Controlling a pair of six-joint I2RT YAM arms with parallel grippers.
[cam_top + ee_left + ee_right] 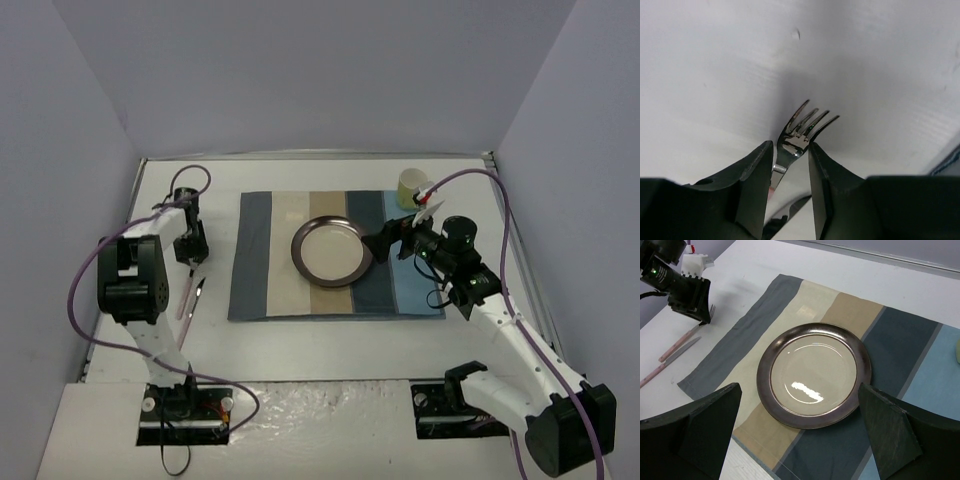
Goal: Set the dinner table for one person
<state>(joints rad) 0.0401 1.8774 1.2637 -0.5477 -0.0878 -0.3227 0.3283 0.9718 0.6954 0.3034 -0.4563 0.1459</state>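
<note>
The white dinner table (330, 350) carries a striped blue-and-beige placemat (260, 250) with a dark-rimmed plate (331, 250) at its middle. A fork (184, 298) and a knife (199, 295), both pink-handled, lie on the bare table left of the placemat. My left gripper (190, 258) is down over the fork's head. In the left wrist view its jaws (790, 145) are closing around the fork (802, 127) at the neck, with the tines sticking out ahead. My right gripper (388, 240) is wide open and empty beside the plate's right rim; it is held high, pointing sideways toward the plate (814, 374).
A pale yellow cup (411, 187) stands at the placemat's back right corner, just behind my right gripper. Lavender-grey panels wall the table at left, back and right. The right wrist view shows the left gripper (692, 300), the fork handle (677, 345) and the knife (670, 360).
</note>
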